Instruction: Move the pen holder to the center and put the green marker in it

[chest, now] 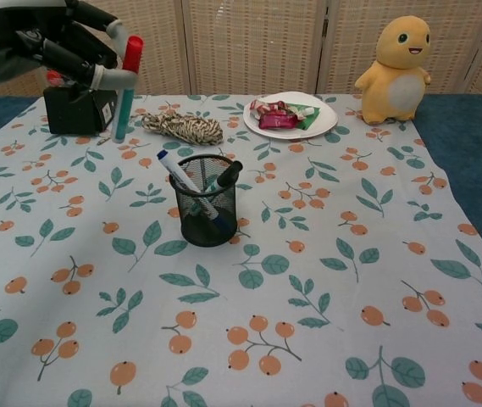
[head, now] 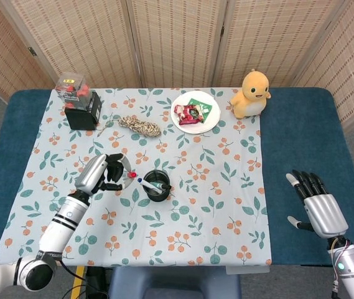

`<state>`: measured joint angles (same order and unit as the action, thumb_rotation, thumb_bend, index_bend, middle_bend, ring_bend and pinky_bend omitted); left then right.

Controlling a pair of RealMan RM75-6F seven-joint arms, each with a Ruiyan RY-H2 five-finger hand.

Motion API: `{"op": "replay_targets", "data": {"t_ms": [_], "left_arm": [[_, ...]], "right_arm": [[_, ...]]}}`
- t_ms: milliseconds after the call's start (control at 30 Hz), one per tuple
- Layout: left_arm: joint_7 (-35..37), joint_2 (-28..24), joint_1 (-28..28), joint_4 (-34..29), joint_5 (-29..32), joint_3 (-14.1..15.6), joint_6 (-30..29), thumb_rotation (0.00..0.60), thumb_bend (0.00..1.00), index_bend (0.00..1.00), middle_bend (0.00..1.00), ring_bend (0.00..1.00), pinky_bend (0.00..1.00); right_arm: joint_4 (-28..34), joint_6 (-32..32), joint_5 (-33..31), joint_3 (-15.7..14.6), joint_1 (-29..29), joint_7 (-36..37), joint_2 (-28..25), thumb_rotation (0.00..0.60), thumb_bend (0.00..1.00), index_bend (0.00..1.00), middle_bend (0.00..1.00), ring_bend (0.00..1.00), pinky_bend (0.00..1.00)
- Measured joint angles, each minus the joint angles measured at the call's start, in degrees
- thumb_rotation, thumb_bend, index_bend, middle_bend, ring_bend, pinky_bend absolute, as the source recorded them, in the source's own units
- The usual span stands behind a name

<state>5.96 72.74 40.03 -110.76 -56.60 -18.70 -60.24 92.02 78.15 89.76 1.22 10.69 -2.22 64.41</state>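
Observation:
The black mesh pen holder (head: 156,185) (chest: 207,203) stands near the middle of the flowered cloth, with a blue-capped pen and a black marker leaning in it. My left hand (head: 99,174) (chest: 29,38) grips the green marker (chest: 123,106) (head: 128,177), which has a red cap. The marker hangs nearly upright, cap up, in the air just left of the holder and above its rim. My right hand (head: 320,210) is open with fingers spread over the bare blue table at the far right, and shows only in the head view.
At the back left stands a black box (head: 82,111) (chest: 80,106) with red items on top. A coiled rope (head: 140,125) (chest: 185,127), a white plate (head: 209,122) (chest: 325,123) of snacks and a yellow duck toy (head: 252,93) (chest: 397,68) line the back.

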Motion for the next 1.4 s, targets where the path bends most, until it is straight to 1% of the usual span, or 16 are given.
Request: {"op": "replay_targets", "data": {"t_ms": [167, 300, 467, 600, 900, 1100, 1233, 1300, 1367, 1400], "left_arm": [[-0.56, 1.80, 2.05, -0.03, 5.31, -2.02, 0.84, 0.600, 0.40, 0.69, 0.84, 0.76, 0.76], [-2.47, 3.21, 3.93, -0.66, 9.34, -3.14, 1.00, 0.600, 0.41, 0.69, 0.84, 0.76, 0.76], [-5.11, 5.22, 5.96, -1.19, 12.23, -3.85, 0.38, 0.600, 0.41, 0.69, 0.84, 0.76, 0.76], [-6.31, 7.76, 7.78, -0.39, 14.37, -4.24, 0.18, 0.600, 0.41, 0.69, 0.84, 0.76, 0.76], [-7.61, 13.02, 10.44, 4.48, 16.68, -4.36, 0.25, 0.600, 0.41, 0.69, 0.84, 0.76, 0.76], [-4.99, 14.55, 9.98, 7.81, 16.34, -4.15, 1.48, 0.600, 0.41, 0.69, 0.85, 0.76, 0.76], [-3.21, 14.53, 9.29, 8.93, 15.51, -3.79, 3.43, 0.600, 0.41, 0.69, 0.85, 0.76, 0.76], [-1.81, 14.49, 8.75, 9.63, 14.57, -3.55, 4.33, 0.600, 0.41, 0.66, 0.85, 0.76, 0.76], [-0.67, 14.49, 8.25, 10.19, 13.48, -3.33, 4.94, 0.600, 0.37, 0.58, 0.85, 0.75, 0.76], [-0.09, 14.48, 7.96, 10.54, 12.71, -3.16, 5.30, 0.600, 0.33, 0.51, 0.85, 0.75, 0.76]], "right_arm": [[-0.23, -0.19, -0.14, 0.12, 0.21, 0.55, -0.21, 0.600, 0.15, 0.00, 0.00, 0.00, 0.00], [-0.23, 0.07, 0.18, 0.04, 0.18, 1.09, -0.39, 0.600, 0.15, 0.00, 0.00, 0.00, 0.00], [-0.26, 0.64, 0.42, 0.01, 0.01, 1.30, -0.49, 0.600, 0.15, 0.00, 0.00, 0.00, 0.00], [-0.21, 1.11, 0.70, -0.04, -0.17, 1.60, -0.63, 0.600, 0.15, 0.00, 0.00, 0.00, 0.00], [-0.39, 2.63, 1.56, -0.19, -0.73, 3.29, -1.31, 0.600, 0.15, 0.00, 0.00, 0.00, 0.00], [-0.39, 3.53, 2.37, -0.51, -1.19, 3.88, -1.56, 0.600, 0.15, 0.00, 0.00, 0.00, 0.00], [-0.39, 3.70, 2.40, -0.52, -1.31, 3.61, -1.42, 0.600, 0.15, 0.00, 0.00, 0.00, 0.00], [-0.40, 3.63, 2.30, -0.48, -1.31, 3.52, -1.37, 0.600, 0.15, 0.00, 0.00, 0.00, 0.00], [-0.36, 3.59, 2.31, -0.50, -1.31, 3.46, -1.32, 0.600, 0.15, 0.00, 0.00, 0.00, 0.00], [-0.35, 3.62, 2.36, -0.51, -1.32, 3.41, -1.32, 0.600, 0.15, 0.00, 0.00, 0.00, 0.00]]}}
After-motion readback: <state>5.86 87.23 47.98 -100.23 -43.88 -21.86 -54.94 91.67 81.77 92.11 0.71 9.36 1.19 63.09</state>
